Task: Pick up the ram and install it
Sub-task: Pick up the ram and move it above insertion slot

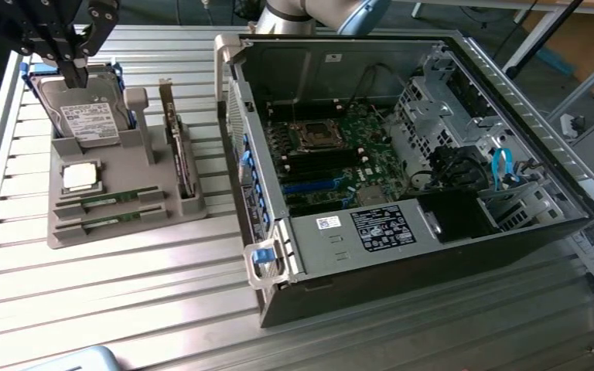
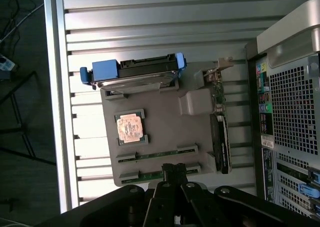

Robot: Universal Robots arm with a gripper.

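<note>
Two ram sticks, thin and green, lie in slots at the front of a grey holder tray point(image 1: 127, 179): one ram stick point(image 1: 111, 200) behind the other ram stick point(image 1: 109, 221). The wrist view shows the same pair, a ram stick point(image 2: 156, 155) and a ram stick point(image 2: 148, 176). My gripper point(image 1: 73, 79) hangs well above the tray, its fingers together and holding nothing. In the wrist view the gripper point(image 2: 174, 171) overlaps one end of the second stick. The open computer case point(image 1: 401, 139) lies at the exterior view's right, motherboard point(image 1: 343, 151) exposed.
The tray point(image 2: 165, 122) also holds a hard drive point(image 1: 90, 116) with blue rails, a square processor chip point(image 1: 80, 175) and an upright expansion card point(image 1: 179, 147). All of it rests on a ribbed metal table point(image 1: 121, 294). The case's rear panel point(image 2: 292, 112) stands beside the tray.
</note>
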